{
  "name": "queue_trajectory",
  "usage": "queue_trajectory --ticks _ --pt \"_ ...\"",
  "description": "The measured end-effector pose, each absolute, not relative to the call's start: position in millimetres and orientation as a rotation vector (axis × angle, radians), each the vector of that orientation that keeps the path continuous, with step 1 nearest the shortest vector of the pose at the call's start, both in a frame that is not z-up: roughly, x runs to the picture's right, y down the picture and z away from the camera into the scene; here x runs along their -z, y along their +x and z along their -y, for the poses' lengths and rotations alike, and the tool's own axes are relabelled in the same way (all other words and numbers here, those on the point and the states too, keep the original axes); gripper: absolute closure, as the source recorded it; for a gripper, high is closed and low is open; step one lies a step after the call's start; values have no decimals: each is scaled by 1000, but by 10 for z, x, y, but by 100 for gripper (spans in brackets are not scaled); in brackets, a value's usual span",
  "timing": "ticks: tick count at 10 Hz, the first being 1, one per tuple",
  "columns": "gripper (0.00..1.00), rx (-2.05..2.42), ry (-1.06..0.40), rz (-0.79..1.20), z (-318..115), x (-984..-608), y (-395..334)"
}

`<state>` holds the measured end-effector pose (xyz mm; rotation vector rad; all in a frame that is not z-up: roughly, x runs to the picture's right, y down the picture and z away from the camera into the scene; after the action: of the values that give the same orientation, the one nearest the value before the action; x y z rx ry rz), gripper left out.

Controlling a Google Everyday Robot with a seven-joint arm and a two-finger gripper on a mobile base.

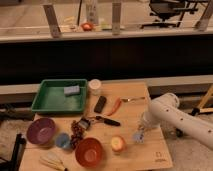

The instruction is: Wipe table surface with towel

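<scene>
Your gripper (140,131) is low over the worktop (131,154) near its 4 o'clock edge; grip state can't tell. Grey-blue patch beneath looks like the towel (136,137). Wiping step, I'd judge. Next: sweep toward 9 o'clock, stopping short of the apple (118,144).

One camera looks down at the desk (127,92) from high off its near edge, facing across it toward the dark wall (100,60) behind the desk, at middling range, so the whole desk top fits. The pincer (139,135) hangs low over the desk's near-right part.
</scene>
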<state>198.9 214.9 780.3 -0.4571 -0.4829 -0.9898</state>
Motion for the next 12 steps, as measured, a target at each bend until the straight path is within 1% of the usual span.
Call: queue_trajectory --ticks 3,6,9,12 --pt "100 1039 -471 566 -2434 -7636 1895" --pt "100 996 -530 570 -2584 -7652 2094" --pt "100 903 -581 500 -2547 -7714 2503" --pt "100 852 -608 452 -2337 -7937 2566"
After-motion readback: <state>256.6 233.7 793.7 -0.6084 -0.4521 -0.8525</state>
